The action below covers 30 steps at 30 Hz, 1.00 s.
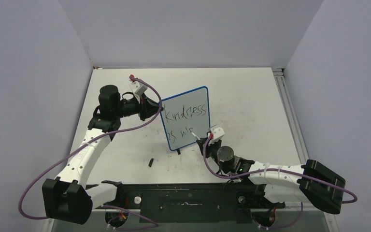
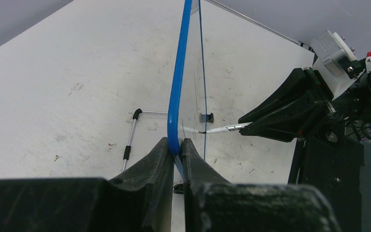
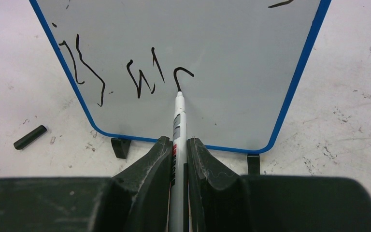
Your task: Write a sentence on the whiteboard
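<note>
So, scuffed table [image 1: 251,96], grey walls [image 1: 29,72], L gripper [image 2: 178,147] clamps whiteboard [image 1: 186,104], R gripper [image 3: 178,145] clamps marker [image 3: 178,116], prob. cap [image 1: 151,163] loose

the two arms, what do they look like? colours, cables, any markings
The left arm and right arm have white links and black joint housings. A purple cable runs loosely along each. The left hand and right hand are black with two wedge-shaped fingers, each carrying a white block with a red part. No markings show.

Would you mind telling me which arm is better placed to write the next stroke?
Right: the right gripper holds the marker, tip on the whiteboard at the hooked stroke; the left gripper is clamped on its edge.
</note>
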Motion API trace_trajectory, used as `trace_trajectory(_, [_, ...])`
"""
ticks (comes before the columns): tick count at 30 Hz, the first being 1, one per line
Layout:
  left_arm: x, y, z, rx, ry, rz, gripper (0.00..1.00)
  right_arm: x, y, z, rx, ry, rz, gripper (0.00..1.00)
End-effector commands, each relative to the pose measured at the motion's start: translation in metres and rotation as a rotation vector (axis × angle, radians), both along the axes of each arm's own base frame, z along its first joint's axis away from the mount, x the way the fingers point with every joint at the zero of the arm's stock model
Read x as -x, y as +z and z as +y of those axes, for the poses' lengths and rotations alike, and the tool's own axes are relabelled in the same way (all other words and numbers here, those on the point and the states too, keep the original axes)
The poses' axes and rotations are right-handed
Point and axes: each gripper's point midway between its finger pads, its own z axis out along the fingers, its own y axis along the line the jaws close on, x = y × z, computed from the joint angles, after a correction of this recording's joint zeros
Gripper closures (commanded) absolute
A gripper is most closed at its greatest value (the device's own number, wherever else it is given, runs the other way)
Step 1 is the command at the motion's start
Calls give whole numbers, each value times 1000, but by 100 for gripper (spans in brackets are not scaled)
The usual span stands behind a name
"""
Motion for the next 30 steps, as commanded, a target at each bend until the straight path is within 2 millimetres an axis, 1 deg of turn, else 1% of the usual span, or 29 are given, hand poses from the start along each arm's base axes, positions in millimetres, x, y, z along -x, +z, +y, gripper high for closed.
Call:
trace_trajectory(1, [7,-17,-1,-29,-31,60,100,0,0,-1,-20,-19,6,95])
trace_trajectory(6, [7,-17,-2,-29,-32,62,100,-4,7,-5,-23,-51,-9,95])
trace_trajectory(16, [7,-17,-2,-29,-32,62,100,-15,47,-2,-61,-69,-105,95])
trace_trajectory(21, [8,-17,-2,-28,-34,62,100,-16,58,1,-74,-65,-128,95])
trace_trajectory(23, [8,-17,-2,-28,-35,62,100,-17,57,2,-72,-65,-129,95])
trace_trajectory(30, [8,-16,-2,-28,-34,58,100,-14,35,1,-41,-59,-81,95])
